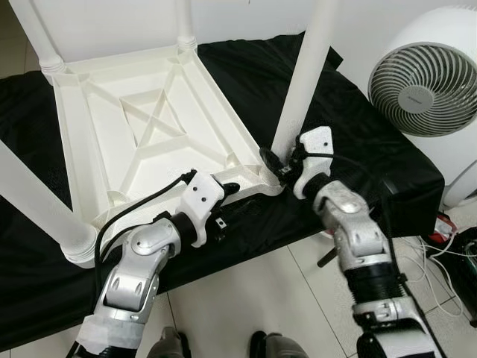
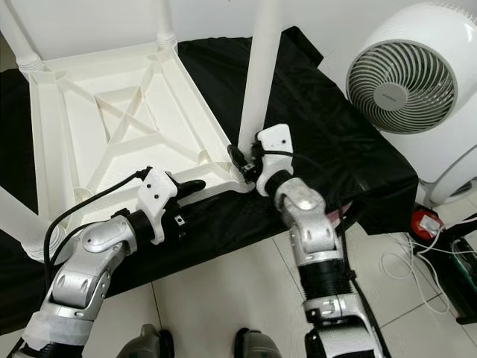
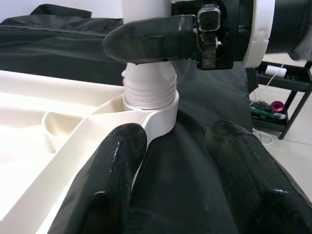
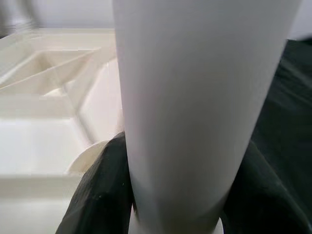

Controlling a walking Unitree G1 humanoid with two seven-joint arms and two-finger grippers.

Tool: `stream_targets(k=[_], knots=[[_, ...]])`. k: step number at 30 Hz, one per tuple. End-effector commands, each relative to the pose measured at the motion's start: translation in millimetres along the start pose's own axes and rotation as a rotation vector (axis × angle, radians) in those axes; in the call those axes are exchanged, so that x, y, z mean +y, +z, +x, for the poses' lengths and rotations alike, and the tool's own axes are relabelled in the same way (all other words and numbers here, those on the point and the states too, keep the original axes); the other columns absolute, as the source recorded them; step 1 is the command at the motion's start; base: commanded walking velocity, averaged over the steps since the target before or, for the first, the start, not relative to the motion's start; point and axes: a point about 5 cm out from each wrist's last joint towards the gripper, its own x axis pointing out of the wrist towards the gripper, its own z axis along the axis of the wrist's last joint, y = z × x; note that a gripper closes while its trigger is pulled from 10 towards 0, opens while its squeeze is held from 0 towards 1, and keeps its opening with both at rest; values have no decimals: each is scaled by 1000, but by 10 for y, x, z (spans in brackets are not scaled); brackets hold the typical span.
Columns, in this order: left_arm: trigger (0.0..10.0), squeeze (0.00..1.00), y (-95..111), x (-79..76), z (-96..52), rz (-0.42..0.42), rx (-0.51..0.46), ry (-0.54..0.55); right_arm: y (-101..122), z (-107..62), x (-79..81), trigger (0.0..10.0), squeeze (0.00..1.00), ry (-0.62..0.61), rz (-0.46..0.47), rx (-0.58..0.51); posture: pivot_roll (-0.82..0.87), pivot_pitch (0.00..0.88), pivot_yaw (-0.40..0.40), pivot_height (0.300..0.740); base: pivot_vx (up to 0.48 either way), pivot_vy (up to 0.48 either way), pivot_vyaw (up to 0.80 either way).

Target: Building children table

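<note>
Upside down across the left and middle of the head views lies the white tabletop (image 1: pixel 141 134), its ribbed underside facing up, resting on a black cloth (image 1: pixel 358 134) that covers a low surface. White legs stand up from its corners: one at the upper left (image 1: pixel 33 33), one at the top centre (image 1: pixel 185 22), one at the lower left (image 1: pixel 41 205), and one just right of centre (image 1: pixel 305 74) rising out of the frame from the corner nearest the robot's right side. The right gripper (image 1: pixel 279 160) sits at the foot of that leg, its black fingers (image 4: pixel 100 195) pressed against both sides of the white tube, pinching it just above the socket (image 3: pixel 148 102). In the left wrist view the threaded end of the leg is seated in that round socket, with a little thread showing above the rim. The left gripper (image 1: pixel 231 190) lies low at the near edge of the tabletop, left of the socket, its two fingers (image 3: pixel 105 180) spread apart, one resting against the white rim and the other over the cloth. A round white fan (image 1: pixel 425 71) stands at the upper right of the frame, beyond the cloth. Pale floor tiles (image 1: pixel 253 298) fill the bottom, with cables (image 1: pixel 447 250) trailing at the right edge.
</note>
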Motion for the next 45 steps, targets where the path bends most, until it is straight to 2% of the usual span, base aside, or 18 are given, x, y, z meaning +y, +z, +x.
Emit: stream_targets(k=[1, 3, 4, 5, 11, 12, 16, 18, 23, 29, 30, 32, 35, 38, 40, 41, 44, 45], knots=[[10000, 0, -14, 42, -18, 3, 10, 128, -230, -49, -11, 0, 0, -71, 13, 123, -12, 160, -28, 740, 0, 0, 0], [10000, 0, -17, 39, -21, 4, 12, 130, -219, -40, 95, 0, 0, -143, 25, 118, -6, 155, -28, 740, 0, 0, 0], [10000, 0, -17, 39, -21, 4, 12, 130, -219, -40, 95, 0, 0, -143, 25, 118, -6, 155, -28, 740, 0, 0, 0], [10000, 0, -15, 46, -28, 5, 12, 133, -206, -38, 169, 0, 0, -163, 33, 118, 2, 152, -30, 740, 0, 0, 0], [10000, 0, -19, 70, -46, 11, 17, 141, -194, -28, 285, 0, 0, -142, 82, 122, -1, 150, -31, 740, 0, 0, 0], [10000, 0, -20, 77, -45, 13, 17, 140, -176, -24, 303, 10000, 0, -120, 83, 116, 0, 141, -34, 740, 0, 0, 0], [10000, 0, -16, 82, -38, 14, 15, 140, -147, -17, 316, 10000, 0, -89, 80, 100, -1, 137, -36, 740, 0, 0, 0], [10000, 0, -8, 83, -17, 17, 9, 138, -106, -12, 267, 10000, 1000, -56, 70, 84, -4, 128, -41, 740, 0, 0, 0], [10000, 0, -2, 72, 3, 21, 4, 137, -65, -5, 148, 10000, 1000, -42, 48, 71, 3, 122, -50, 740, 0, 0, 0], [10000, 0, -2, 61, -7, 17, 3, 139, -3, 14, 115, 10000, 1000, 87, -19, 42, 10, 122, -48, 740, 0, 0, 0], [10000, 0, -1, 61, -7, 19, 5, 138, 24, 18, 88, 10000, 0, 128, -18, 30, 19, 123, -44, 740, 0, 0, 0], [10000, 0, 9, 62, -3, 22, 5, 134, 59, 29, 21, 10000, 0, 215, -42, 13, 21, 120, -41, 740, 0, 0, 0], [10000, 0, 21, 60, 1, 25, 3, 131, 75, 37, -49, 10000, 0, 264, -66, 1, 16, 132, -39, 740, 0, 0, 0], [10000, 0, 28, 65, 10, 22, 2, 124, 66, 63, -220, 10000, 0, 401, -132, 0, 18, 132, -32, 740, 0, 0, 0], [10000, 0, 28, 65, 10, 22, 2, 124, 66, 63, -220, 10000, 0, 401, -132, 0, 18, 132, -32, 740, 0, 0, 0], [10000, 0, 29, 67, 13, 23, 3, 123, 42, 69, -247, 10000, 0, 456, -145, 9, 16, 131, -29, 740, 0, 0, 0], [10000, 0, 33, 68, 17, 26, 3, 122, 15, 77, -266, 10000, 0, 500, -165, 19, 16, 132, -29, 740, 0, 0, 0], [10000, 0, 37, 70, 21, 26, 0, 123, -16, 88, -282, 6431, 0, 531, -176, 34, 14, 131, -31, 740, 0, 0, 0]])
